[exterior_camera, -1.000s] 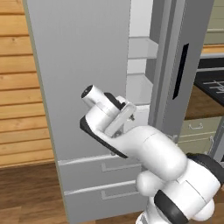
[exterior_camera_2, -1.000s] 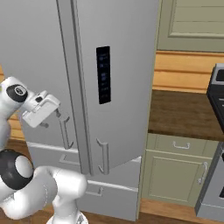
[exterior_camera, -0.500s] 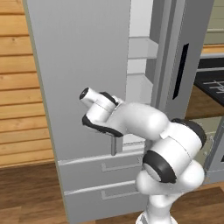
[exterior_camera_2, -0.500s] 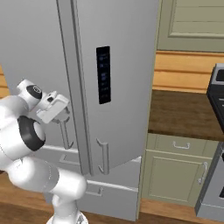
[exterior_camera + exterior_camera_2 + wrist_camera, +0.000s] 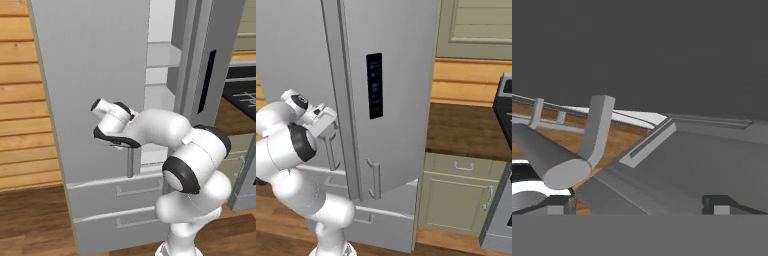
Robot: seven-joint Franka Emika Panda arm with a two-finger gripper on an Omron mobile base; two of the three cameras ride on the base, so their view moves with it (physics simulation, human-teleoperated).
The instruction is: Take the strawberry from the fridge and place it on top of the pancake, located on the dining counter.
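Hovering at the fridge (image 5: 95, 75) left door's inner edge, gripper (image 5: 331, 131) with jaws wide apart and empty, close to the door handle (image 5: 549, 162), door ajar, pale shelves (image 5: 162, 55) visible, strawberry's place hidden.

No text, label, brand, number or sign can be read anywhere; the dark panel (image 5: 374, 86) on the front of the fridge (image 5: 401, 75) door, set near that door's left edge in the right base view, shows only faint marks too small to make out; the same panel (image 5: 206, 81) appears in the left base view as a plain dark strip on the door's face, with nothing legible on it.
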